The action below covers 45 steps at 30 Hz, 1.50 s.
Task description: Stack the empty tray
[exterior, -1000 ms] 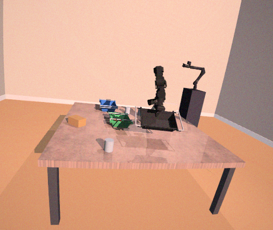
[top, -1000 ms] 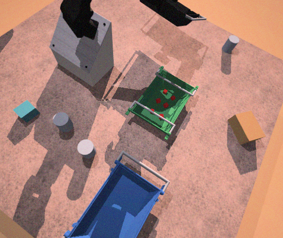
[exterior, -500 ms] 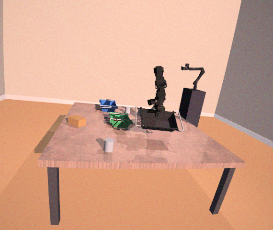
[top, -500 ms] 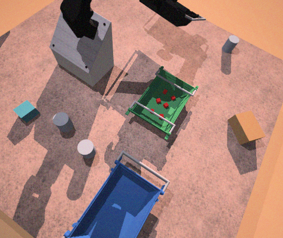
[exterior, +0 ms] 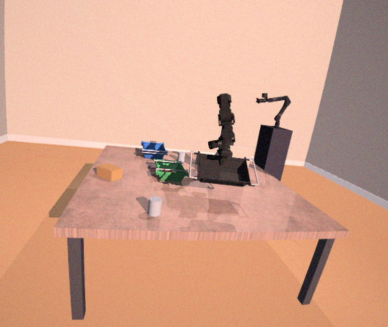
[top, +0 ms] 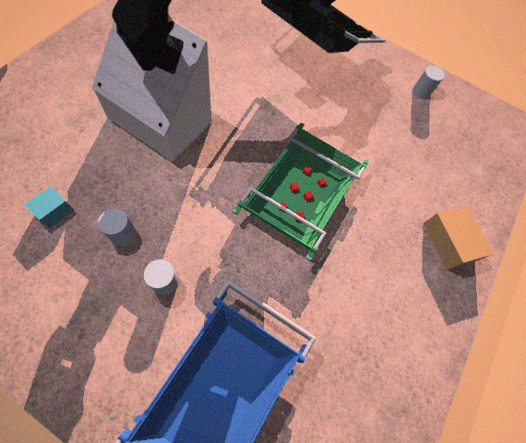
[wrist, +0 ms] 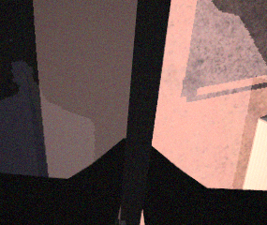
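The green tray (top: 272, 217) (exterior: 173, 177) stands on the table with several small red blocks (top: 308, 195) inside. Its two wire bars lie across its top, one bar (top: 287, 210) near one end and the other bar (top: 325, 158) near the other. My gripper (exterior: 223, 161) (wrist: 133, 145) is shut on a side wall of the empty black tray (top: 301, 23) (exterior: 226, 182), which hangs above the table beside the green tray. The black tray seems tilted, lower toward the exterior camera. Its bars stand out at its ends. The fingers are out of sight in the top view.
A blue tray (top: 254, 343) (exterior: 154, 149) stands beyond the green one. A grey cylinder (top: 426, 81) (exterior: 154, 206), an orange block (top: 461, 233) (exterior: 109, 172), a teal block (top: 47, 205) and two more cylinders (top: 115, 223) (top: 160, 274) stand around. A pedestal (top: 158, 95) (exterior: 273, 151) carries another arm.
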{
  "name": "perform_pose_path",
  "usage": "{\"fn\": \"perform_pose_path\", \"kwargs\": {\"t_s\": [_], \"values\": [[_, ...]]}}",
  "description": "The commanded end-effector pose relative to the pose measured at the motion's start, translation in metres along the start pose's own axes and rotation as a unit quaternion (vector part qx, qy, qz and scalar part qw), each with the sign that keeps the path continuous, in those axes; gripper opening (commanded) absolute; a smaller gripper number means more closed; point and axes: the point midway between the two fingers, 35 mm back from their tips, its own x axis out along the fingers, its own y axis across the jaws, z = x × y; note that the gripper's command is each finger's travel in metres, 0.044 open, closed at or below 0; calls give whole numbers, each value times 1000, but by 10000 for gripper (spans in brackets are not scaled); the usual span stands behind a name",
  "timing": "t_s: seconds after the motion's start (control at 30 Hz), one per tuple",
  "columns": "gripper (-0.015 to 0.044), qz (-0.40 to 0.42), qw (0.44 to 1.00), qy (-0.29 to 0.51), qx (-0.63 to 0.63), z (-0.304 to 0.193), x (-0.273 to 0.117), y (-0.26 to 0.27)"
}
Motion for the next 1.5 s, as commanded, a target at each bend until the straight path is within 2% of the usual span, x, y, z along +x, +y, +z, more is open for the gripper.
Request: {"fn": "perform_pose_path", "kwargs": {"t_s": [0.0,0.73,1.47], "values": [[0,18,999,-2,33,17,-13,-2],[0,36,977,5,209,98,-28,-50],[0,37,923,6,383,167,-27,-119]]}}
